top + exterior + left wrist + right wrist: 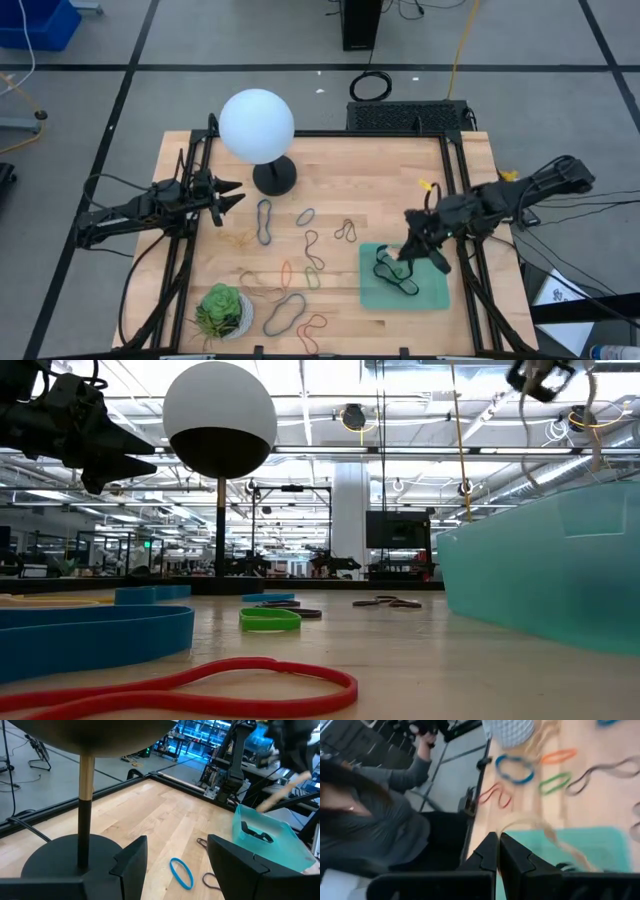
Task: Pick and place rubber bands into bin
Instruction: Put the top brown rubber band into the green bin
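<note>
Overhead, my right gripper (405,250) hangs over the bin (434,296), where black rubber bands (392,270) lie; more bands (265,221) are scattered across the table (340,170). At table level, a red band (190,686) lies nearest. My left gripper (176,855) waits beside the lamp (80,820), fingers spread, holding nothing. My right fingers (496,851) meet on a tan band (555,840).

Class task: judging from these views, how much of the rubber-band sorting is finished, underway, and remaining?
Done: black rubber bands lie in the translucent mint-green bin.
In hand: the right gripper, shut on a tan rubber band, hangs over the bin.
Left: many bands, like the blue loop, on the wooden table; left gripper open.
</note>
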### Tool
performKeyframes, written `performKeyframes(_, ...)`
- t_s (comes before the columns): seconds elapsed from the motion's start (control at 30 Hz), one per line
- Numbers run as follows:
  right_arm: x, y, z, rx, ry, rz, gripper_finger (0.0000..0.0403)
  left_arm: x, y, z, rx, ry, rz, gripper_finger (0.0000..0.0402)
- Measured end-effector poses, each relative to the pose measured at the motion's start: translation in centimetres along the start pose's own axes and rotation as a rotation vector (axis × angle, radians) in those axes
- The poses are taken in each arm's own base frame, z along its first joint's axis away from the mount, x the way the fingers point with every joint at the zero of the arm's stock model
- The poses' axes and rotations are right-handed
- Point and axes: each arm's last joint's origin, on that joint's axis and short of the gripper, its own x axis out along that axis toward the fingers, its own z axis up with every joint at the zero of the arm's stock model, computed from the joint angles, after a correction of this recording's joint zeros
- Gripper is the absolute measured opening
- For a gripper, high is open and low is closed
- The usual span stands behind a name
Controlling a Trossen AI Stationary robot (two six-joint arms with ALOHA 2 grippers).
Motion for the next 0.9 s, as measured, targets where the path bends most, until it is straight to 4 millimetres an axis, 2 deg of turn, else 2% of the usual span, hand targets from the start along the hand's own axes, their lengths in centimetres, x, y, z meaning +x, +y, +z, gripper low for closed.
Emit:
performKeyframes(0.13,1.9,-0.7,-2.5,0.029,0.02,0.019,0.0,0.0,0.0,0.0,0.0,0.0,0.0,0.0212)
performKeyframes(0.33,3.4,-1.5,-5.6,0.048,0.03,-0.109,0.0,0.0,0.0,0.0,0.0,0.0,0.0,0.0212)
performKeyframes(0.57,5.5,-1.2,-6.9,0.028,0.078,-0.201,0.0,0.0,0.0,0.0,-0.011,0.0,0.0,0.0212)
performKeyframes(0.9,8.5,-2.5,-8.7,0.105,0.209,-0.337,0.0,0.0,0.0,0.0,-0.012,0.0,0.0,0.0212)
